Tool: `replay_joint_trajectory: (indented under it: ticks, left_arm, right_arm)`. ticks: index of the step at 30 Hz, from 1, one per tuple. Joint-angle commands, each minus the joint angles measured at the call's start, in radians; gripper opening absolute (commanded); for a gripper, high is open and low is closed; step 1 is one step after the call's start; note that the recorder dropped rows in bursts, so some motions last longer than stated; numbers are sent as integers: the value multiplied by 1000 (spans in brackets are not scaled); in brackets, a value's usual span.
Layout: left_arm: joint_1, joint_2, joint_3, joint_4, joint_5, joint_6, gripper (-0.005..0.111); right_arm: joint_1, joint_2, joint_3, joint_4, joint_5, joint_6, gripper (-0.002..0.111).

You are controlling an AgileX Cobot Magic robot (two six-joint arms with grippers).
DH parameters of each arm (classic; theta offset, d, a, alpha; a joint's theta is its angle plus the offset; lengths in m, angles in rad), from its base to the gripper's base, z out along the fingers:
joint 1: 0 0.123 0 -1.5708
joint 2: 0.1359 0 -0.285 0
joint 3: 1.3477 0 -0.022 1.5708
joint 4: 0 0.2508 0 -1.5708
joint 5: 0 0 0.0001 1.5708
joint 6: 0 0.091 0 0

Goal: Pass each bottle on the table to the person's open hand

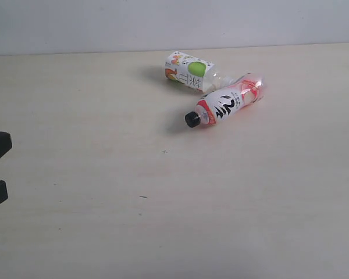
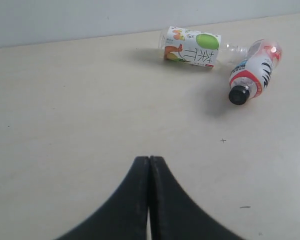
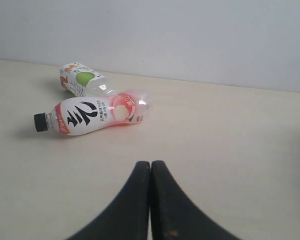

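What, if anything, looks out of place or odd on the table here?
Both bottles lie on their sides on the table rather than upright: the apple-label bottle toward the back, the red-and-white bottle beside it, black cap on. Their ends meet or nearly touch. No spill or damage shows.

A: What do we see here besides the job's own things?
B: We see a wall (image 1: pixel 174 23) at the far side, running from the left edge to the right.
A: How do we describe it?
B: Plain, pale grey-white, matt, evenly lit. Its lower edge makes a straight line, rising slightly toward the right in the exterior view. We find it just as plain and pale in both wrist views.
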Motion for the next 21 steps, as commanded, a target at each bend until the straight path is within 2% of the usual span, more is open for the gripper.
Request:
replay_joint_trajectory:
  ticks: [1,6,10,15,21]
  left_arm:
    - [1,-7,5,-7,-3,-8,0]
    - [1,-7,5,-7,-3,-8,0]
    - [1,-7,5,-7,-3,-8,0]
    - [1,-7,5,-7,-3,-8,0]
    - [1,-7,5,-7,-3,-8,0]
  right_arm:
    - [0,-7,5,-6,-70,-9,0]
    - [0,-7,5,8,-134,3,0]
    - [0,-7,5,129,-153,3,0]
    - [0,-7,5,195,-216,-1,0]
    - [0,-7,5,323,-363,39,0]
